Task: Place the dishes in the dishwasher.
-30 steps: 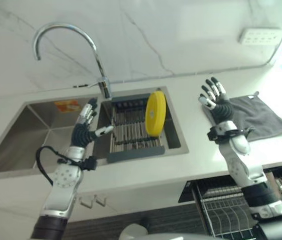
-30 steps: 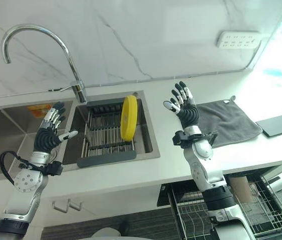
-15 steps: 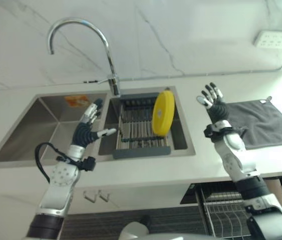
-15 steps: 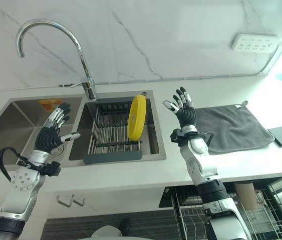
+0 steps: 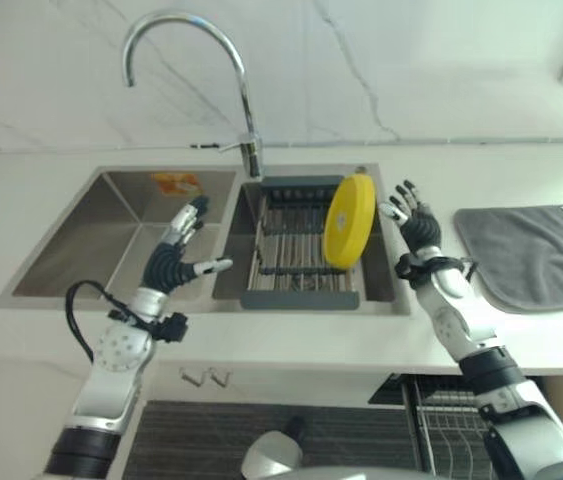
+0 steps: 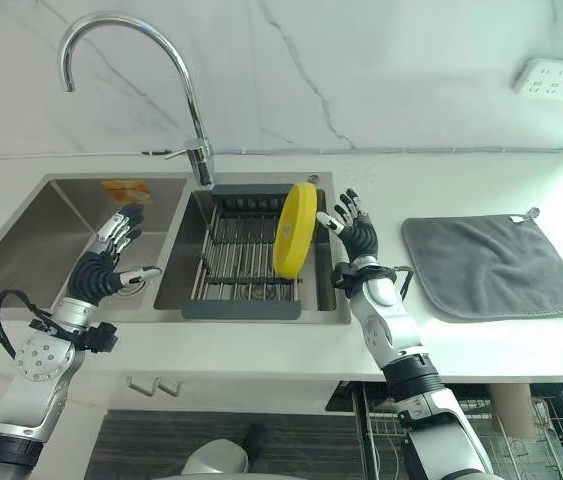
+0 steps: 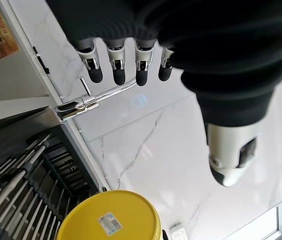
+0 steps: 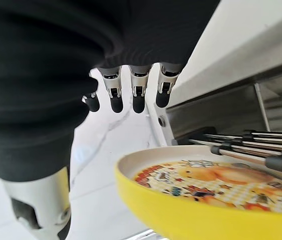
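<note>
The task is barely starting: the yellow plate (image 6: pixel 294 230) is standing on edge in the drying rack (image 6: pixel 246 260) inside the right sink basin (image 5: pixel 386 280), and a brown cylindrical item is sitting in the dishwasher rack (image 6: pixel 561 425) showing below the tabletop's front edge at its right end. The right hand (image 6: pixel 353 228) is hovering just beside the plate with fingers spread and released, grasping nothing. The left hand (image 5: pixel 176 255) is hanging relaxed and empty over the left basin (image 5: pixel 81 240). The whole lift and transfer is waiting to be done. The plate is looking round and glossy, yellow-rimmed, with a cartoon print on its face (image 8: pixel 201 182).
</note>
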You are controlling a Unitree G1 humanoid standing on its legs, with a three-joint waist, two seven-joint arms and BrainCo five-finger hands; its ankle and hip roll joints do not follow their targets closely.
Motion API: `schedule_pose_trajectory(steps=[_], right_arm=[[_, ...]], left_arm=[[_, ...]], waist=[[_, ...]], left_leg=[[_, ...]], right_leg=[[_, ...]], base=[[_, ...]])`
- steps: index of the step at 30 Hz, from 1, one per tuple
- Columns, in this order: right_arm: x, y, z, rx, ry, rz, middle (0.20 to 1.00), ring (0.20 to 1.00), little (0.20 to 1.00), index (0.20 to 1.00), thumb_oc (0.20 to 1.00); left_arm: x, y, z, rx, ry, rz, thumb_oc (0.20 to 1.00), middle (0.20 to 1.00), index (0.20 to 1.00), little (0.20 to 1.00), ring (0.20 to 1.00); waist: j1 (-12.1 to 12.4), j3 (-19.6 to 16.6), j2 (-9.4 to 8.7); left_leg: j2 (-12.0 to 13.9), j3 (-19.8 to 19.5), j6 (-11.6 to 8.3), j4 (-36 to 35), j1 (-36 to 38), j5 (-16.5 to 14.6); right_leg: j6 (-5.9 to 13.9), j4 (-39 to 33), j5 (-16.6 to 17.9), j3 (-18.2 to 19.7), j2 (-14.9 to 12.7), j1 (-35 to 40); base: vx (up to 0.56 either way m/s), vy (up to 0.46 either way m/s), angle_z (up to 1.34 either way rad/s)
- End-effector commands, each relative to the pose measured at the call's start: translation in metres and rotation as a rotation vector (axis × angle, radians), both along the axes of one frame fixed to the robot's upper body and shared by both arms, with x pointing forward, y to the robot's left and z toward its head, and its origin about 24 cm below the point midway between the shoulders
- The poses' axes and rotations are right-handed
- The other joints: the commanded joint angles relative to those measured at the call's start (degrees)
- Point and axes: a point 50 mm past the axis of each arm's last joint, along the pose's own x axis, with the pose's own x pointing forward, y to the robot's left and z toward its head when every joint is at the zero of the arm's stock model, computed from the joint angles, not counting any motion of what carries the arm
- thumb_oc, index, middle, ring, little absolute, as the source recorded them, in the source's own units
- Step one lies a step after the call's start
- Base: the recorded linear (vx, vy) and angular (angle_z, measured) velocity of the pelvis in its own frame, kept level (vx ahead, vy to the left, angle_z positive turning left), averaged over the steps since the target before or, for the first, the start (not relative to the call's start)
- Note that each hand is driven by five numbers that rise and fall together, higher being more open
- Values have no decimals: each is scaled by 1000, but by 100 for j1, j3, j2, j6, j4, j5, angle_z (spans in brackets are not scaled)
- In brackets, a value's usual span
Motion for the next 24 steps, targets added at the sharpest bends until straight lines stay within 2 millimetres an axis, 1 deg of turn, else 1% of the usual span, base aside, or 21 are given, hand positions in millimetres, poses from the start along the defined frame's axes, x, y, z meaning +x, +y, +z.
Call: schedule_pose_trajectory(steps=[1, 11, 15, 24], right_arm=[[12, 19, 39, 58, -135, 64, 1000, 1000, 1000, 1000, 1000], [10, 22, 31, 56, -110, 58, 1000, 1000, 1000, 1000, 1000], [9, 26, 28, 44, -92, 68, 1000, 1000, 1000, 1000, 1000], [5, 28, 20, 24, -55, 83, 1000, 1000, 1000, 1000, 1000]], left_arm=[[-3, 8, 30, 21, -141, -29, 1000, 1000, 1000, 1000, 1000], [-7, 10, 28, 31, -130, -31, 1000, 1000, 1000, 1000, 1000], [-7, 14, 26, 21, -121, -19, 1000, 1000, 1000, 1000, 1000], [-8, 11, 28, 22, -130, -25, 1000, 1000, 1000, 1000, 1000]], waist=[[73, -245, -77], [177, -208, -26], [176, -197, -23], [155, -172, -36]], left_leg=[[-68, -74, 41, -9, -416, 383], [-90, -194, 42, -9, -438, 408], [-95, -203, 47, -9, -435, 411], [-96, -184, 49, -9, -424, 402]], right_leg=[[-183, 149, 148, -7, -42, 244], [-210, 206, 89, -91, -29, 264], [-214, 232, 72, -110, -25, 260], [-212, 260, 60, -134, -26, 246]], base=[[0, 0, 0], [0, 0, 2], [-4, 1, 12], [0, 0, 0]])
